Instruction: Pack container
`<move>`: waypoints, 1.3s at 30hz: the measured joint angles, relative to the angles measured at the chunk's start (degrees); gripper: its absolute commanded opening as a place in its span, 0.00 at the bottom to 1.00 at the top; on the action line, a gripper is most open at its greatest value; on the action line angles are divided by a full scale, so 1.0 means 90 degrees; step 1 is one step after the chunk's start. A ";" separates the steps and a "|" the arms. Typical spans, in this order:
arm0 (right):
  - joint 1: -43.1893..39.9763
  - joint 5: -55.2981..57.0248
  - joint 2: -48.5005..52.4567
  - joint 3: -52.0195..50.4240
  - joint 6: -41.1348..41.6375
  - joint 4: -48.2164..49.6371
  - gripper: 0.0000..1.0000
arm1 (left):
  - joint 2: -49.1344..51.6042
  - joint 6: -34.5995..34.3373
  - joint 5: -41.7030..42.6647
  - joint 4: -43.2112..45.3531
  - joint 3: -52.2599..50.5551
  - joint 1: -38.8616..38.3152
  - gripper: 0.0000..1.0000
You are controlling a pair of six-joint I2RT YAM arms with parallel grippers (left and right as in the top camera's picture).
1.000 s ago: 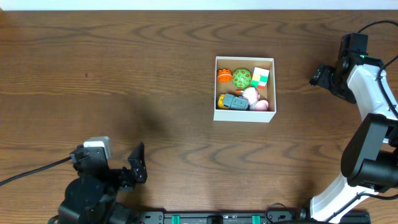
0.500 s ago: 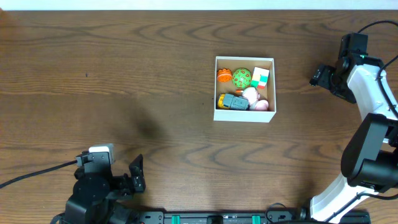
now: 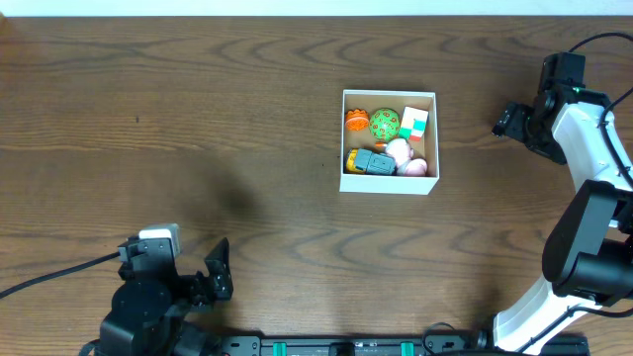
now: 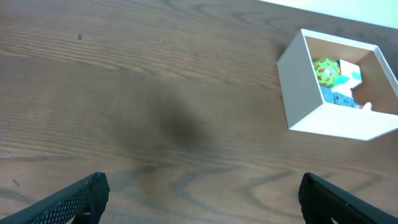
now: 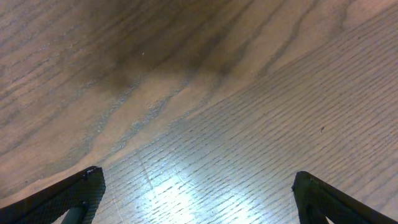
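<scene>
We are logging the container [image 3: 388, 183] sitting on the table [image 3: 198, 119] right of centre in the overhead view, upright with its open top facing up, and no arm is touching it. Inside it we are counting an orange ball [image 3: 357, 121] in the far left corner, a green ball [image 3: 384, 124] just beside it, and a white block [image 3: 414, 123] with green and orange faces in the far right corner. A yellow and grey toy vehicle [image 3: 371, 162] is lying along the near wall, with pink toys [image 3: 415, 166] crowding the near right corner; we cannot tell how many of these there are. The left gripper [image 4: 202, 190] is hovering high at the near left edge of the table, well apart from the container. Its jaws are standing wide with nothing between them, each finger showing at an opposite bottom corner of the left wrist view. That view is looking at the container [image 4: 311, 93] from the side, with the green ball [image 4: 325, 70] showing over the white wall. The right gripper [image 5: 199, 183] is hanging to the right of the container, apart from it. Its jaws are likewise spread wide over bare wood grain and are gripping nothing.
</scene>
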 measured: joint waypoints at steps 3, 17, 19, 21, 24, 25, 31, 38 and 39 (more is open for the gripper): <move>0.0000 0.0000 0.0000 0.0000 0.0000 0.0000 0.99 | -0.0024 0.0002 0.0046 0.0338 -0.0253 0.0328 0.98; 0.0000 0.0000 0.0000 0.0000 0.0000 0.0000 0.99 | -0.1467 -0.0005 0.0988 0.4022 -0.3024 0.1911 0.98; 0.0000 0.0000 0.0000 0.0000 0.0000 -0.0002 0.99 | -0.1705 -0.0007 0.1117 0.4748 -0.3531 0.2011 0.98; 0.0000 0.0000 0.0000 0.0000 0.0000 0.0000 0.99 | -0.1826 -0.0005 0.1234 0.5343 -0.3915 0.2069 0.98; 0.0000 0.0000 0.0000 0.0000 0.0000 0.0000 0.99 | -0.1914 -0.0007 0.1336 0.6122 -0.4374 0.2137 0.98; 0.0000 0.0000 0.0000 0.0000 0.0000 0.0000 0.99 | -0.1931 -0.0007 0.1360 0.6341 -0.4498 0.2178 0.98; 0.0000 0.0000 0.0000 0.0000 0.0000 0.0000 0.99 | -0.1945 -0.0022 0.1433 0.6773 -0.4753 0.2511 0.98; 0.0000 0.0000 0.0000 0.0000 0.0000 0.0000 0.99 | -0.1953 -0.0019 0.1438 0.6892 -0.4782 0.2771 0.98; 0.0000 0.0000 0.0000 0.0000 0.0000 0.0000 0.99 | -0.1953 -0.0019 0.1443 0.7002 -0.4843 0.2776 0.98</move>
